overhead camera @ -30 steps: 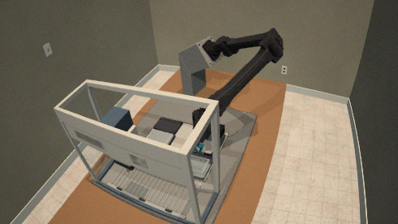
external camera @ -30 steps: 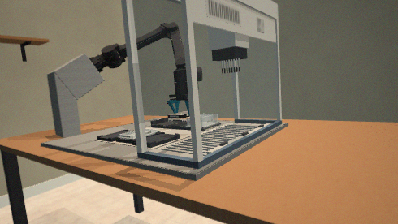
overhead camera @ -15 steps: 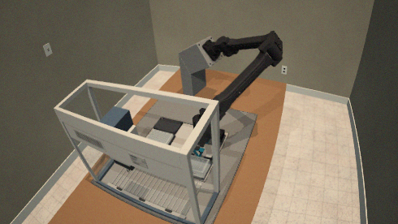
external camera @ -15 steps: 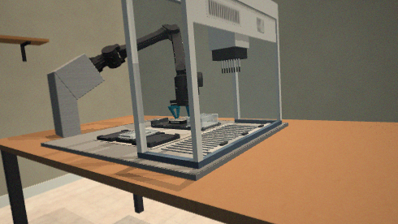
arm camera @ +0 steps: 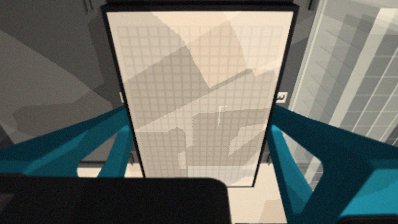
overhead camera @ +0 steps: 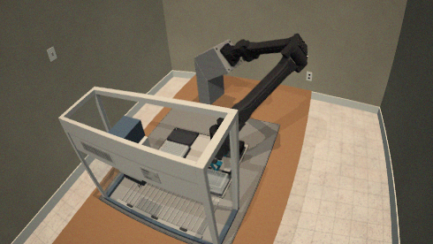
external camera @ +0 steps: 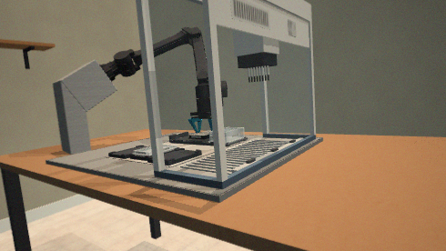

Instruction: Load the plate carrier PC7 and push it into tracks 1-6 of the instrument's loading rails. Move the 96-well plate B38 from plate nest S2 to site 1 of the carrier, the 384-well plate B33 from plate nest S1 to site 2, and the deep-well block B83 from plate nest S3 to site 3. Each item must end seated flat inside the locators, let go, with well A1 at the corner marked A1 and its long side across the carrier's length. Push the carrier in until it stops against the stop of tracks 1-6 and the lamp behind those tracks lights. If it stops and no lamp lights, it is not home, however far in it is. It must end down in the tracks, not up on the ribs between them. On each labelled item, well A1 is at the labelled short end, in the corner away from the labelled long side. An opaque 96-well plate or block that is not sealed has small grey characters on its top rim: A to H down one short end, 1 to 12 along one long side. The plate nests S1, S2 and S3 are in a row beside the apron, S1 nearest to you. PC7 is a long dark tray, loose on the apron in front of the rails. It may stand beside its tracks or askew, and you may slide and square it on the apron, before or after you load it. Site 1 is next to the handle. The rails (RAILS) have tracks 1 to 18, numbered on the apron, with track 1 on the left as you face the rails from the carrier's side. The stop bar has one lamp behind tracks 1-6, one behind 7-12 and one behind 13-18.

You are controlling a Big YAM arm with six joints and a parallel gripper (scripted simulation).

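While my teal-fingered gripper (arm camera: pixel 200 145) clamps wide across the cream, fine-gridded 384-well plate (arm camera: pixel 200 95), I lower it level into the long dark carrier (external camera: pixel 182 136), releasing only once seated.

— Describe your construction.

— My arm (overhead camera: pixel 265 84) is matt black throughout, built of long rounded links with thicker cylindrical joints. I am mounted on a light grey pedestal (external camera: pixel 73 109) with an angled upper block. My wrist housing (arm camera: pixel 115 200) is black with a rounded corner.

— And the end effector?

— My gripper (external camera: pixel 200 123) carries two teal fingers, each a forked, tapering strut with a lighter upper face and darker underside. I can make out no cables, screws or markings on my surfaces.
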